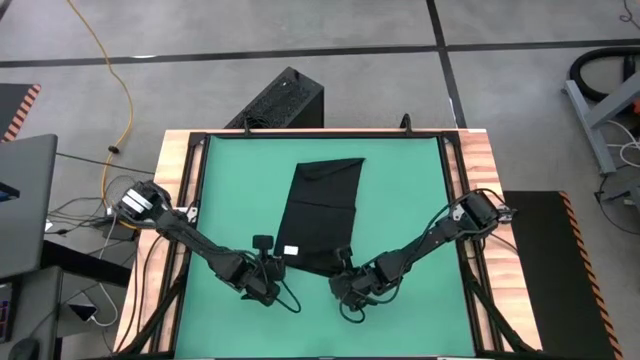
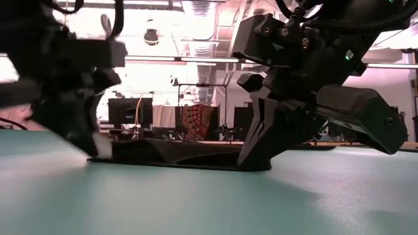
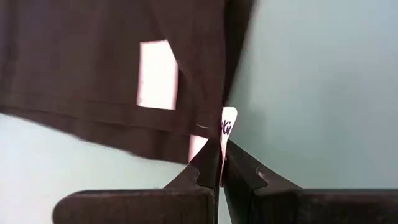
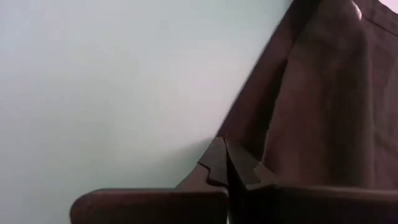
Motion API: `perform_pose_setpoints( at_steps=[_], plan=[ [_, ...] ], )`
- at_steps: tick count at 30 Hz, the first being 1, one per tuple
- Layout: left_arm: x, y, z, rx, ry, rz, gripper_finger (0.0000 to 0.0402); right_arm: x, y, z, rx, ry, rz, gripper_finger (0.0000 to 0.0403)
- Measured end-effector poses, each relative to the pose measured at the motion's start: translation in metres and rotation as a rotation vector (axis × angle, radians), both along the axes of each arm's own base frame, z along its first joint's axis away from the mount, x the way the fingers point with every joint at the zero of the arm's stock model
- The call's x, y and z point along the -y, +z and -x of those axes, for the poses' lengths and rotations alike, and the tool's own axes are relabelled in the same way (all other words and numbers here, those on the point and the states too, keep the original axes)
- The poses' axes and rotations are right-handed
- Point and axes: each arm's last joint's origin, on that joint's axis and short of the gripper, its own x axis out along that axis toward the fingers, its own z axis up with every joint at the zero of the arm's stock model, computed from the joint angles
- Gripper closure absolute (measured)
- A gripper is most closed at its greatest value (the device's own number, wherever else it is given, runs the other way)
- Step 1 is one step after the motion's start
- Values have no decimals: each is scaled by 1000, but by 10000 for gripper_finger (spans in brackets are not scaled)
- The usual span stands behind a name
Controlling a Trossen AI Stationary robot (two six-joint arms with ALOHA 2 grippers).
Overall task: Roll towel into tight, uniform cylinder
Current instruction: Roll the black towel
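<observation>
Both grippers sit low at the near end of the towel point(image 1: 322, 213), which lies flat and long on the green mat point(image 1: 410, 190), its far end pointing toward the black ribbed box point(image 1: 283, 100) beyond the mat. At the towel's near left corner, the left gripper point(image 3: 222, 163) has its fingers pressed together on the small white printed tag point(image 3: 227, 121) at the towel's edge. At the towel's near right corner, the right gripper point(image 4: 226, 160) is likewise pinched shut on the cloth edge. From table height the towel point(image 2: 176, 155) shows as a thin dark strip with only a slight rise at the near end, so I judge the roll has barely begun: no cylinder is formed yet. To do this step well, the two corners should lift only a little off the mat and turn over toward the far end together, at the same pace, so the first fold lands straight across the towel. If one side leads, the roll will likely come out cone-shaped. Keeping the cloth taut between the two grippers should stop the middle from sagging, and a small, tight first turn matters most, since every later turn wraps around it
</observation>
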Motion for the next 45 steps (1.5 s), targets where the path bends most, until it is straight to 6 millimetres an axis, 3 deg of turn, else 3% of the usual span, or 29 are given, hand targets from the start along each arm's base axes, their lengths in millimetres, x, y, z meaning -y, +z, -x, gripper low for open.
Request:
perform_pose_setpoints(
  at_steps=[7, 16, 22, 33, 45],
  plan=[
    [-1, -12, 6, -72, 46, -61, 401, 0, 0, 0, -3, 1, -2, 398],
    [-4, 17, 8, -54, 99, -212, 401, 0, 0, 0, -8, 6, -9, 398],
    [-2, 14, 1, 68, 97, -224, 401, 0, 0, 0, -12, 10, -20, 398],
    [-14, 8, 23, -67, 199, -287, 401, 0, -1, 1, -17, 3, -32, 398],
    [1, 8, 35, -64, 169, -272, 401, 0, -1, 1, -19, 3, -32, 398]
  ],
)
